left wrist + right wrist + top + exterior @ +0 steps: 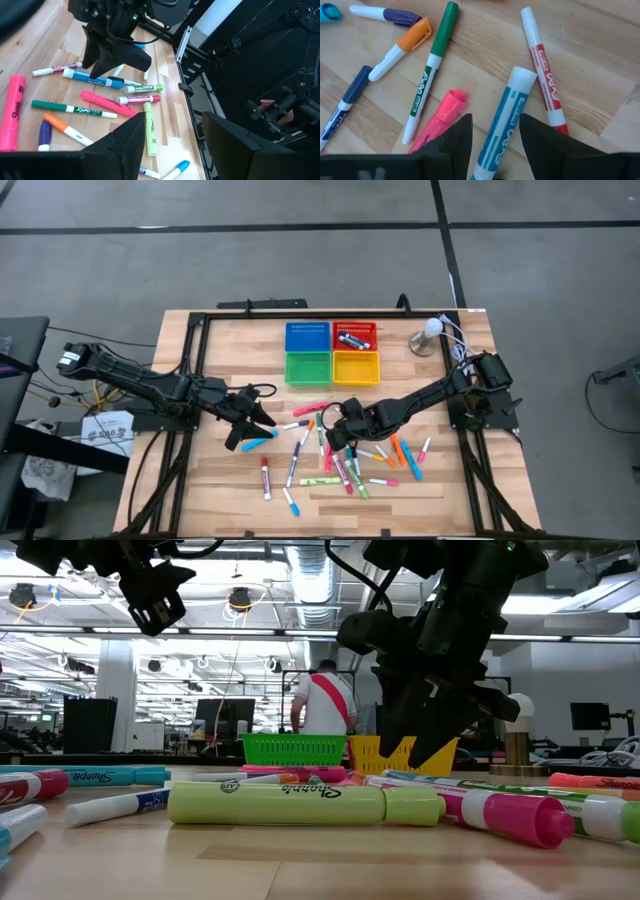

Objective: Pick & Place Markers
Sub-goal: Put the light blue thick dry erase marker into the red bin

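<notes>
High view: the markers (pixel 335 460) lie scattered over the middle of the worktop (pixel 220 490), toward its near edge, and two more lie in the red tray (pixel 355 336) at the far edge, beside the blue tray (pixel 307 337), green tray (pixel 307 367) and yellow tray (pixel 356 367). The left gripper (pixel 250 425) hovers at the left fringe of the scatter; the right gripper (pixel 338 423) is low over its centre. Low view: a yellow-green highlighter (pixel 300 805) lies foremost, a pink marker (pixel 510 815) to its right, and a person (pixel 325 700) stands in the room beyond. Left wrist view: the left jaws stand apart, holding nothing, high above the worktop. Right wrist view: the right jaws stand apart on either side of a light-blue marker (pixel 505 120), not clamped on it; a pink highlighter (pixel 442 117), a green-capped marker (pixel 430 70) and a red marker (pixel 542 70) lie just beside it.
</notes>
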